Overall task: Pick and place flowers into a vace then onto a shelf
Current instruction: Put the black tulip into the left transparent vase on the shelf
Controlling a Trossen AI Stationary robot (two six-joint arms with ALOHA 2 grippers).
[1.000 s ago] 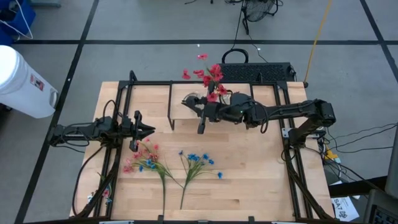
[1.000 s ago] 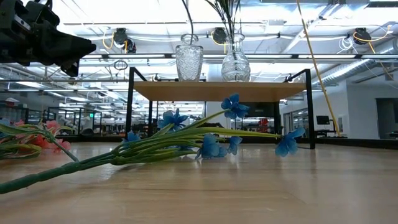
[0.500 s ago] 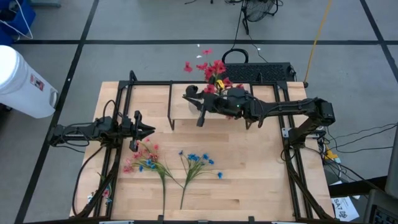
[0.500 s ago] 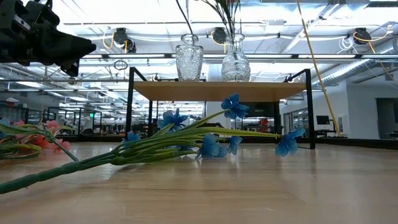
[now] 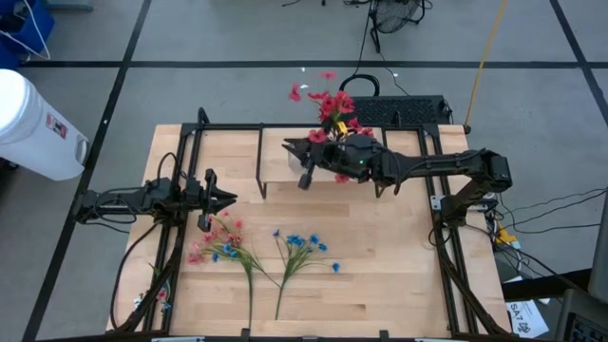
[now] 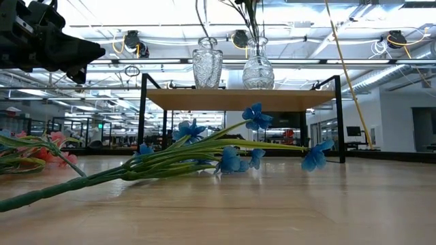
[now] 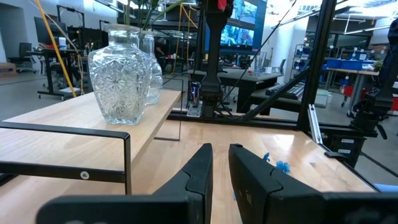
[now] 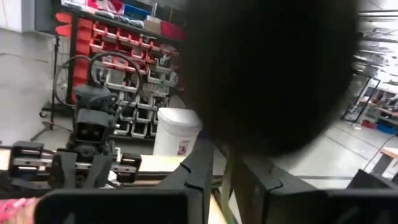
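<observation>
Over on the left the left gripper (image 5: 211,199) waits, fingers nearly pinched together on nothing, above the pink flowers (image 5: 217,242) and blue flowers (image 5: 306,245) lying on the table. The right gripper (image 5: 306,169) is opening around the red flowers' (image 5: 332,104) stem, which stands in a vase on the shelf (image 6: 238,99).

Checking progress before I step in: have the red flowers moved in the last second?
Yes. In the high view the red flowers have shifted toward the black case behind the table, carried over the shelf at the right tool.
</observation>
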